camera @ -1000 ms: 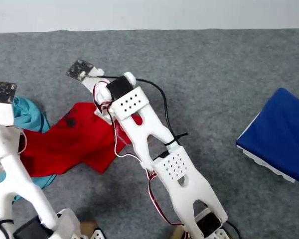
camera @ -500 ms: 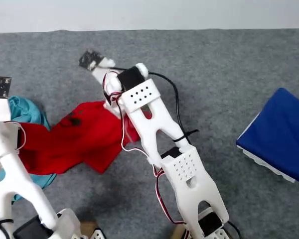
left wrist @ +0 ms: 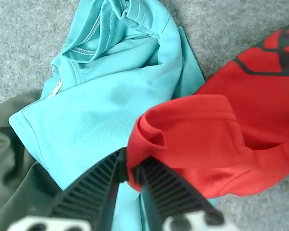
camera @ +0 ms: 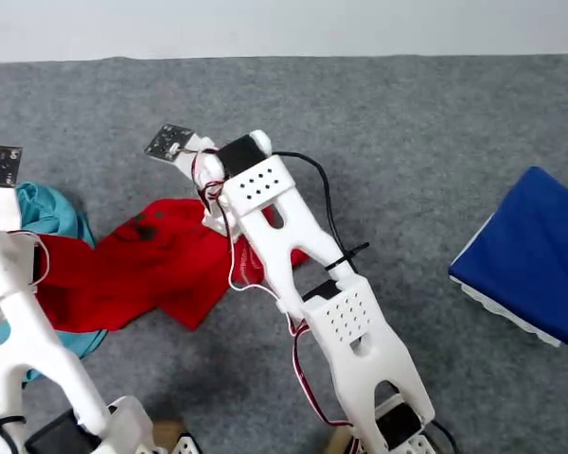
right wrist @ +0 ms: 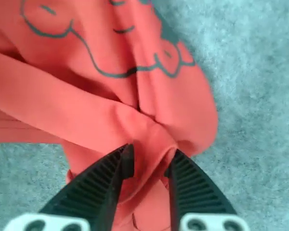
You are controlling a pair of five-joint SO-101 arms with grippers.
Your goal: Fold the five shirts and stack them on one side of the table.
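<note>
A red shirt (camera: 142, 265) with a dark print lies crumpled on the grey table at the left. In the left wrist view my left gripper (left wrist: 130, 175) is shut on a folded edge of the red shirt (left wrist: 221, 134), over a teal shirt (left wrist: 111, 91). In the right wrist view my right gripper (right wrist: 147, 166) is part open around a bunched fold of the red shirt (right wrist: 86, 86), near its printed part. The teal shirt (camera: 47, 213) peeks out beside the left arm (camera: 14, 312). A folded blue shirt (camera: 530, 251) rests at the right edge.
A dark olive shirt (left wrist: 5, 163) lies under the teal one. The right arm (camera: 303, 284) stretches across the table's middle, with cables along it. Bare grey felt (camera: 398, 142) spans the far side and the space up to the blue shirt, which has a white layer beneath.
The right arm shifted a little to the right and came down slightly, dragging its side of the red shirt rightward. The left arm has barely shifted.
</note>
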